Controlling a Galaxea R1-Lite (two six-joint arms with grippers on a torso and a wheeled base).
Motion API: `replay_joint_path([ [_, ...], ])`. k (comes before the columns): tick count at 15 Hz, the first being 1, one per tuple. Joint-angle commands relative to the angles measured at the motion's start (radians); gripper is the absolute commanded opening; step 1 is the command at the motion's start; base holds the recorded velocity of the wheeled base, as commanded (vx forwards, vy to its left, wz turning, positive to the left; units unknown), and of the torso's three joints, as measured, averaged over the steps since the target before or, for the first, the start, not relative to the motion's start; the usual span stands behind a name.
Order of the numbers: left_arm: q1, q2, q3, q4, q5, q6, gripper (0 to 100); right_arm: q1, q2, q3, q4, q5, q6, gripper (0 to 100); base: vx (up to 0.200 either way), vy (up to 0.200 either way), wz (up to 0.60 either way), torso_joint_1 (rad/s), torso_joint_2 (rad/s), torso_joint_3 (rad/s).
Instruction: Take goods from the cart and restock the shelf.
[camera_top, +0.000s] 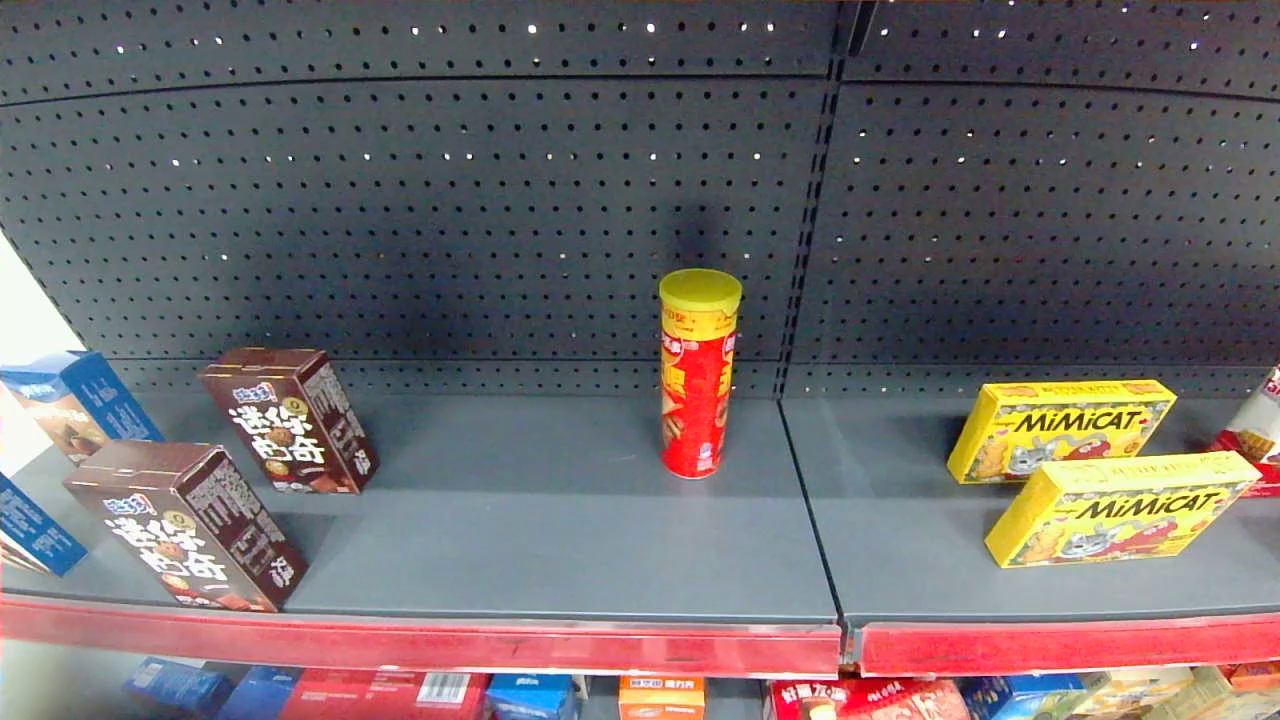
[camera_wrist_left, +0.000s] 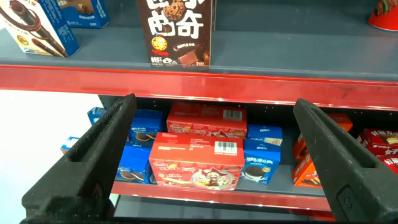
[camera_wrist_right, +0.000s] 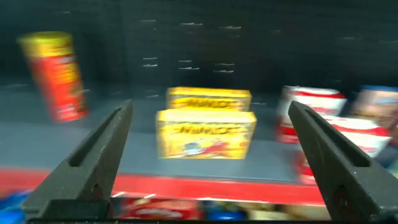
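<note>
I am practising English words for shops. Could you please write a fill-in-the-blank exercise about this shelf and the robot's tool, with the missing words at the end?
1. The red can standing on the shelf has a ___ lid.
2. To the right of the can there are ___ yellow boxes.
3. The left tool is ___ and holds nothing.

Missing words: yellow; two; open.
</note>
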Motion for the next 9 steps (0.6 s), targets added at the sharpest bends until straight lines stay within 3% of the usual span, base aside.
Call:
replay_joint_path([
  [1,0.0,0.001,0.0,0.0,0.0,-0.001,100,-0.078,0.105,-0.039,0.006,-0.219,-0.025,100,0.0,0.0,0.0,0.0,0.0,0.0],
  [2,0.0,0.001,0.0,0.0,0.0,-0.001,100,-0.091,0.138,-0.044,0.006,-0.33,-0.026,100,0.0,0.0,0.0,0.0,0.0,0.0],
  [4,0.0,0.001,0.0,0.0,0.0,-0.001,100,-0.137,0.166,-0.059,0.031,-0.356,-0.026,100,0.0,0.0,0.0,0.0,0.0,0.0],
  [7,0.0,0.001,0.0,0.0,0.0,-0.001,100,-0.26,0.157,-0.107,0.205,-0.416,-0.068,100,0.0,0.0,0.0,0.0,0.0,0.0],
  [9,0.0,0.001,0.0,0.0,0.0,-0.001,100,-0.294,0.155,-0.133,0.29,-0.459,-0.08,100,0.0,0.0,0.0,0.0,0.0,0.0],
])
